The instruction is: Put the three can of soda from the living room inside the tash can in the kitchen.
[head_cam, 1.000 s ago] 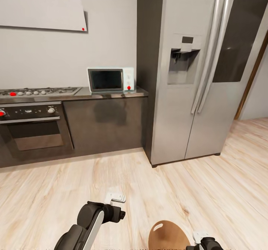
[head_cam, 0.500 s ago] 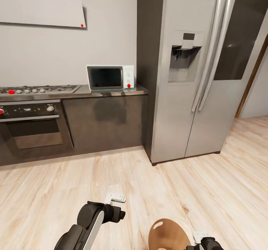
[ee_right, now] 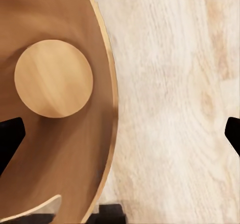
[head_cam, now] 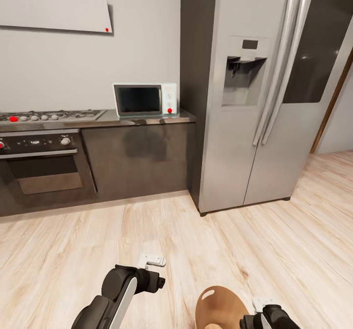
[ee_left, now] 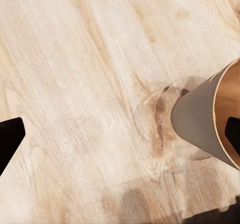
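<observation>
The tash can [head_cam: 220,309] stands on the light wood kitchen floor at the bottom of the head view, tan-brown inside. The left wrist view shows its pale grey outside [ee_left: 197,121]. The right wrist view looks down into it [ee_right: 60,149] to a bare round bottom with no can of soda inside. My right gripper [head_cam: 262,305] [ee_right: 120,139] is open over the bin's rim, one finger over the inside and one outside it. My left gripper [head_cam: 153,260] [ee_left: 121,139] hangs open over bare floor beside the bin. The cans of soda are out of view.
Ahead stand a steel fridge [head_cam: 255,99], a dark counter cabinet [head_cam: 139,160] with a microwave [head_cam: 144,100] on top, and an oven [head_cam: 44,165] under a hob at the left. A doorway edge [head_cam: 333,108] shows at the right. Wood floor [head_cam: 294,250] lies between me and them.
The whole head view has shifted slightly, so the camera moved. My right gripper has come up a little into view beside the bin's rim. The left arm and bin keep their places.
</observation>
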`<state>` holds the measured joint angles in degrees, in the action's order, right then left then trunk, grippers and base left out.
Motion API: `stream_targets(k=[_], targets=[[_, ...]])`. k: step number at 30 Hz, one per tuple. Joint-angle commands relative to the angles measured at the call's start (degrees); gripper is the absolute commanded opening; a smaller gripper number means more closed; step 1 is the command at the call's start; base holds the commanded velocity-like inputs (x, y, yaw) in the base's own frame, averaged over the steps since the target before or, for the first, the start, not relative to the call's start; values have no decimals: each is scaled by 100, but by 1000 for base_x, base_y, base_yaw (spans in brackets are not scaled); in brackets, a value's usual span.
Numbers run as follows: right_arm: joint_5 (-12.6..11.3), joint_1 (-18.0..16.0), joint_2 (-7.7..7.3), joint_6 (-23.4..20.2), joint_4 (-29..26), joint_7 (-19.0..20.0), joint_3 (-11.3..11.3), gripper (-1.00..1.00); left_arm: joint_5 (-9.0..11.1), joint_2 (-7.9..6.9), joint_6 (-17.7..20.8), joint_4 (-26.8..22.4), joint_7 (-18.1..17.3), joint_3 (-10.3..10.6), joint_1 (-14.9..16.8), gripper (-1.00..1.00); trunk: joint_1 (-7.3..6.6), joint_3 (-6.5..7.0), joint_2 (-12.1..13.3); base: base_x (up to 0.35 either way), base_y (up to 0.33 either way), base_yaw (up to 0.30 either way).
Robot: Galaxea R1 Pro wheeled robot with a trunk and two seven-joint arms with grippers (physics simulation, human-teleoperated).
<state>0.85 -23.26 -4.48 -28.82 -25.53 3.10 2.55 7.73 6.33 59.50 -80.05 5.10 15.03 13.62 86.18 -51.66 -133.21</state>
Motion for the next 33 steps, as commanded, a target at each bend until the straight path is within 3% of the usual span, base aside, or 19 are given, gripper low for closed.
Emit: stream_targets(k=[1,16,22,33], targets=[[-1,-32,3,-3,0,-1,0,100,0,0,0,-1,0,0,0,100,0,-1,0,0,0,0],[3,-194,35,-222,4,-27,-6,100,0,0,-8,-13,-15,0,0,100,0,-4,0,0,0,0],[4,-196,35,-275,4,-29,-49,100,0,0,-9,-11,-9,0,0,100,132,-112,-241,0,0,0],[5,-227,5,-281,8,-29,-128,100,0,0,-9,-10,-2,0,0,100,132,-112,-241,0,0,0]])
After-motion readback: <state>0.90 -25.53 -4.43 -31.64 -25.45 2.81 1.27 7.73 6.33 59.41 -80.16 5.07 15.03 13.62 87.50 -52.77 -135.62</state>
